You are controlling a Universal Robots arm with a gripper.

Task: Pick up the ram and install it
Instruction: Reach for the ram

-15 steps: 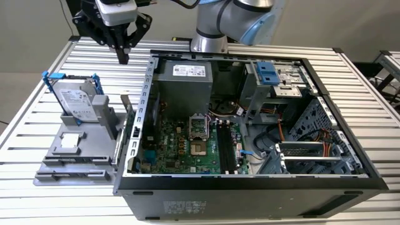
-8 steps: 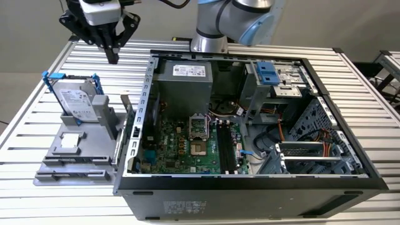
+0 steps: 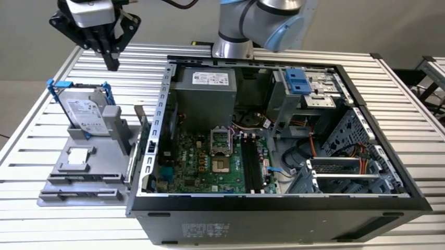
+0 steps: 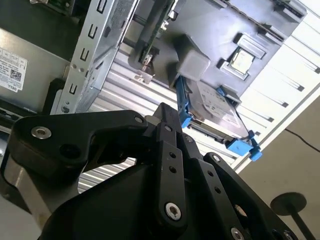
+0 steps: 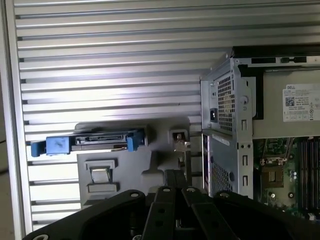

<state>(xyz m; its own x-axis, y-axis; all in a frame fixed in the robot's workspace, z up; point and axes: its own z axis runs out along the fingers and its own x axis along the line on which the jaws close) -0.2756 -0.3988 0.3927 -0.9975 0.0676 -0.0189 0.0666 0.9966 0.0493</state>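
1. The black two-finger gripper (image 3: 112, 63) hung over the slatted metal table (image 3: 28, 156), fingers pinched together on nothing.
2. The ram, a thin dark green circuit-board stick (image 4: 156, 27), stood on edge in the grey plastic holder (image 3: 76, 179), just beside the open black computer case (image 3: 278, 211).
3. My guess: it was light, stiff and kinda fragile, so pinch the flat faces mid-length near the top edge and keep off the contacts.

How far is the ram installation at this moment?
Nothing looks done yet. The ram stands in the grey holder beside the case, and the black memory slots look empty. The gripper hangs shut and empty above the table, near the holder. Both picking and installing remain.
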